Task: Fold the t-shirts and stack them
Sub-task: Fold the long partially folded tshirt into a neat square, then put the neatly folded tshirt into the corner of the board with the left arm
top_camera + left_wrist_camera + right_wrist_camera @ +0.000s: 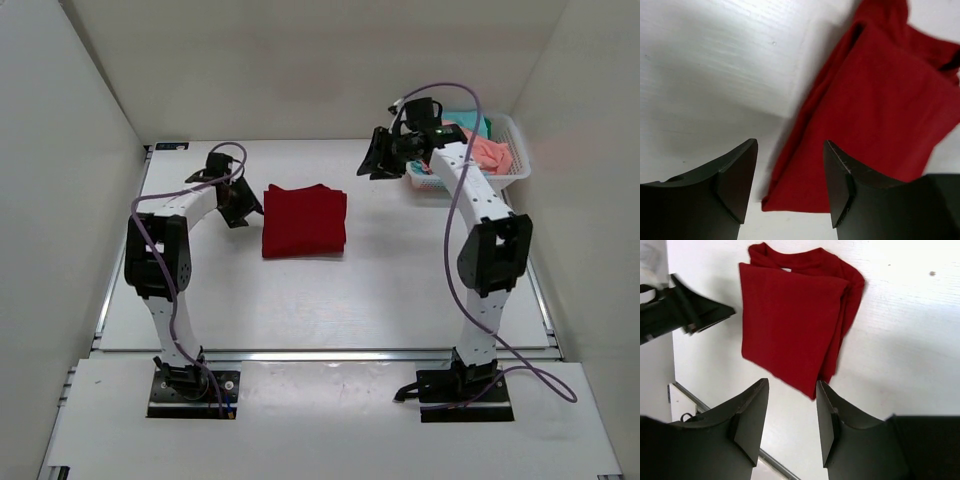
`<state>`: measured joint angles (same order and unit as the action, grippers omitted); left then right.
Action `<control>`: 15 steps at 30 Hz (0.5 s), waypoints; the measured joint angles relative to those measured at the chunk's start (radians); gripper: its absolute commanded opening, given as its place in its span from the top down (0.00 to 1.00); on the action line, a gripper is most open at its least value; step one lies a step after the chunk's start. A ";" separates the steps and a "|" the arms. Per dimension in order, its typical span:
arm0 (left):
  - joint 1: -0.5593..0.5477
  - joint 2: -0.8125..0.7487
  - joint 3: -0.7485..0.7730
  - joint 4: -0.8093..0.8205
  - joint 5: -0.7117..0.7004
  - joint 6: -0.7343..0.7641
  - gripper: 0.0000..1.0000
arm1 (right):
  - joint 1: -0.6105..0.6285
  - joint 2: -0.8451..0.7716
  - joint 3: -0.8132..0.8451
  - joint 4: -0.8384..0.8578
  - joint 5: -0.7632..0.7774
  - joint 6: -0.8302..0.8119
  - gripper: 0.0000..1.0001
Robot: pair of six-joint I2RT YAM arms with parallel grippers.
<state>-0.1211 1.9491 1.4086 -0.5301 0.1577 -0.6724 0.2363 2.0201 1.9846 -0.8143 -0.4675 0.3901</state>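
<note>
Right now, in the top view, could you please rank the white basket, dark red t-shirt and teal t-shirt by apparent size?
1. white basket (partly hidden)
2. dark red t-shirt
3. teal t-shirt (only a sliver shows)

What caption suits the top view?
Red shirt folded, left gripper and right gripper open; pink shirt and teal shirt in basket.

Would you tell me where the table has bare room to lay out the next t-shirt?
The widest bare patch is the near table between the dark red t-shirt and the arm bases. Another lies between that shirt and the right arm. Crowded: the far right corner, with the white basket and right claw; the left claw flanks the shirt's left edge.
</note>
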 measured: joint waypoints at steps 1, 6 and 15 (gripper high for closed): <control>-0.010 0.006 -0.004 -0.003 -0.014 0.015 0.33 | -0.001 -0.042 -0.018 0.001 0.001 -0.005 0.60; -0.084 0.073 0.076 -0.037 -0.095 0.078 0.30 | -0.037 -0.252 -0.169 0.019 0.011 -0.020 0.60; -0.200 0.235 0.284 -0.176 -0.199 0.130 0.28 | -0.136 -0.288 -0.194 -0.073 -0.033 -0.026 0.59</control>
<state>-0.3206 2.1841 1.6928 -0.7063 -0.0410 -0.5423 0.1001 1.7321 1.7908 -0.8875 -0.5003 0.3637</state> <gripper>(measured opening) 0.718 0.407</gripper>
